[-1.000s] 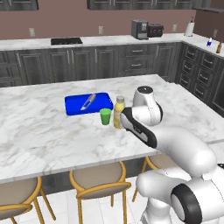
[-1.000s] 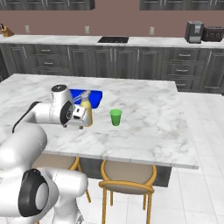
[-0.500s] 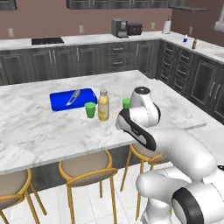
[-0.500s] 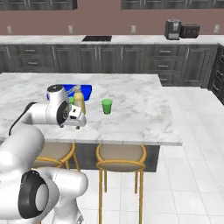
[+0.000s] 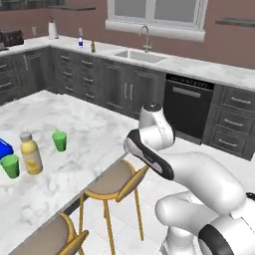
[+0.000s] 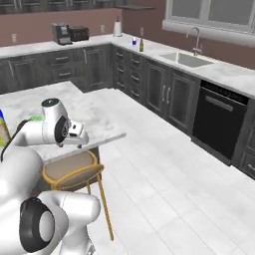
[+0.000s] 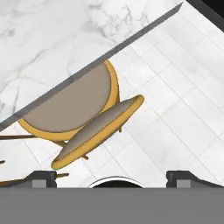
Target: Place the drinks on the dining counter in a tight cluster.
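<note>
- The dining counter (image 5: 84, 134), a long white-grey marble island, fills the left half of the left base view; its overhanging edge runs diagonally above a round tan bar stool (image 5: 115, 180).
- The white arm folds in front of the base, and its gripper (image 7: 111, 177) hangs over the island's edge, looking down on the stool's seat and curved backrest. The two dark tips sit far apart at the bottom corners of the hand view, so the jaws are spread wide with nothing between them.
- The yellow juice bottle (image 5: 31, 153), tall with a grey cap, stands upright on the island well to the left of the arm, between two small green cups (image 5: 60, 141).
- On the far wall counter (image 5: 55, 46), well apart from the hand, a small blue-labelled water bottle (image 5: 80, 40) and a slim brown beer bottle (image 5: 92, 46) stand near each other beside a white paper-towel roll (image 5: 51, 30).
- The right base view adds a coffee machine (image 6: 62, 33) and toaster (image 6: 79, 33) on that counter; there the juice bottle is just a sliver at the left edge.
</note>
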